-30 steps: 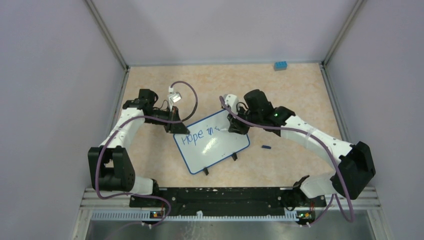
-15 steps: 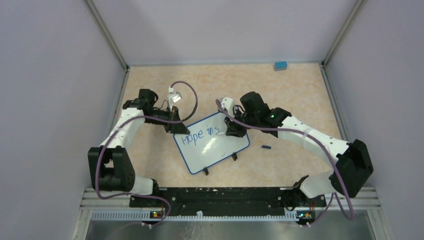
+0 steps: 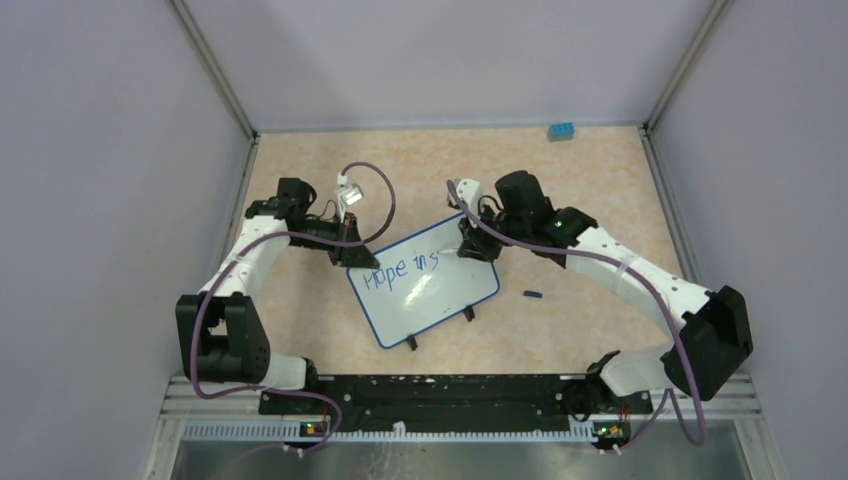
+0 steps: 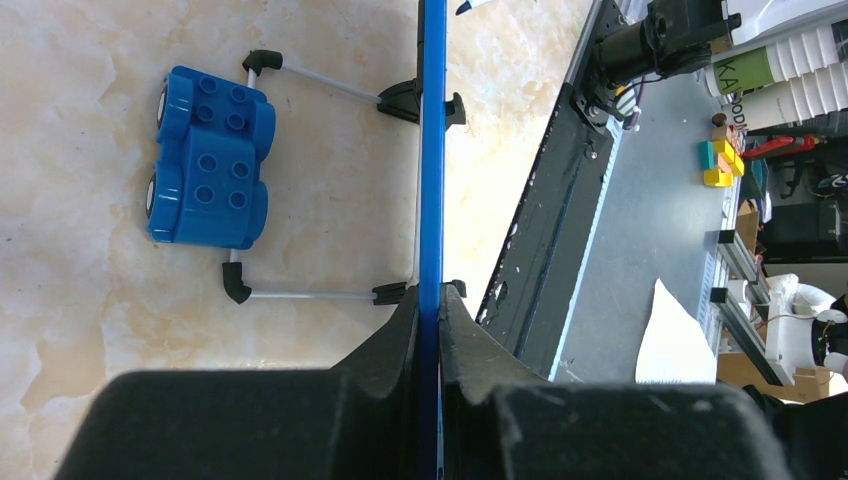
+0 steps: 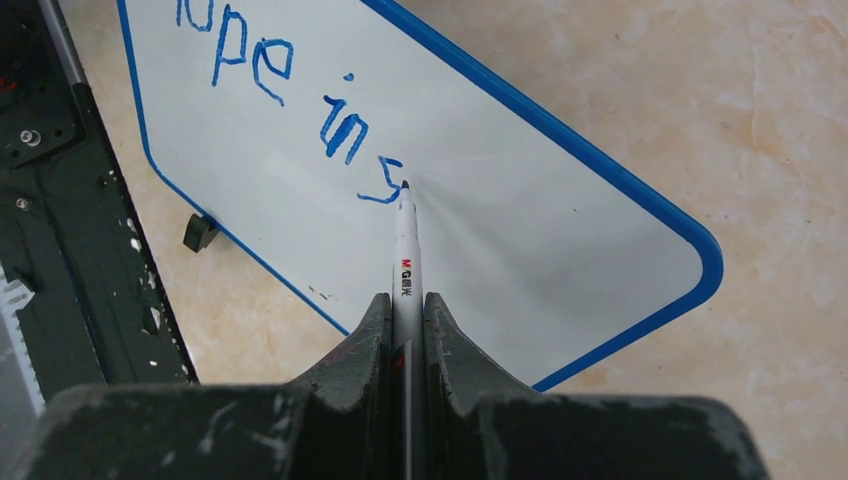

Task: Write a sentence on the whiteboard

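- Whiteboard (image 3: 440, 298) stands tilted at the middle of the worktop (image 3: 560, 200) on black clip feet; its blue sentence (image 3: 400, 270) reads "Hope in s"
- Left gripper (image 4: 430, 305): jaws clamped on the board's blue rim at its far-left corner
- Right gripper (image 5: 405, 308): jaws closed on a white marker (image 5: 404, 255), tip touching the board at the "s"

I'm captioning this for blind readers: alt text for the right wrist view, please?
The right gripper, shut on a slim white marker pen, presses its tip to a glossy white, blue-rimmed whiteboard at the end of blue handwriting reading "ope in s". The board rests on a beige marbled tabletop.
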`<state>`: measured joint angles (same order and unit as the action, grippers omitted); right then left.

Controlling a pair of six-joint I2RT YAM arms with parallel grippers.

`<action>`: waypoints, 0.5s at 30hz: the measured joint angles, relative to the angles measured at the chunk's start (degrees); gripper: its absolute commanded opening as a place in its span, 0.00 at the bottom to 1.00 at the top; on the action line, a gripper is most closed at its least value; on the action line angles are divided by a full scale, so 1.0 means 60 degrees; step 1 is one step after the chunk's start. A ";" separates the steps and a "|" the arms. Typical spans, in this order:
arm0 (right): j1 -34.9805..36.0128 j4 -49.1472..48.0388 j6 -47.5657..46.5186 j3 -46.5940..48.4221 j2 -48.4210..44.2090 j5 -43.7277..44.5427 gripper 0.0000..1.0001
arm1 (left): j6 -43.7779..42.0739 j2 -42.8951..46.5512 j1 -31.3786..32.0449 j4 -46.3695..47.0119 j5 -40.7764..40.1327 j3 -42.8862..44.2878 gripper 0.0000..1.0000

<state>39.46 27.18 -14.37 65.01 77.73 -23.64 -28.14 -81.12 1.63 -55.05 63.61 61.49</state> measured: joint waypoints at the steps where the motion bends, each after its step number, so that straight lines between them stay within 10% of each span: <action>1: 0.0000 0.0000 -0.0004 0.0000 0.0000 0.0000 0.00 | 0.0000 0.0000 0.0000 0.0000 0.0000 0.0000 0.00; 15: 0.0000 -0.0102 -0.0004 0.0000 0.0200 0.0055 0.00 | 0.0000 0.0004 0.0000 0.0011 -0.0007 -0.0004 0.00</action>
<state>39.46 26.57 -14.39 65.01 78.94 -23.31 -28.14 -81.10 1.63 -54.98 63.57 61.47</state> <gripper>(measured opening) 0.086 0.112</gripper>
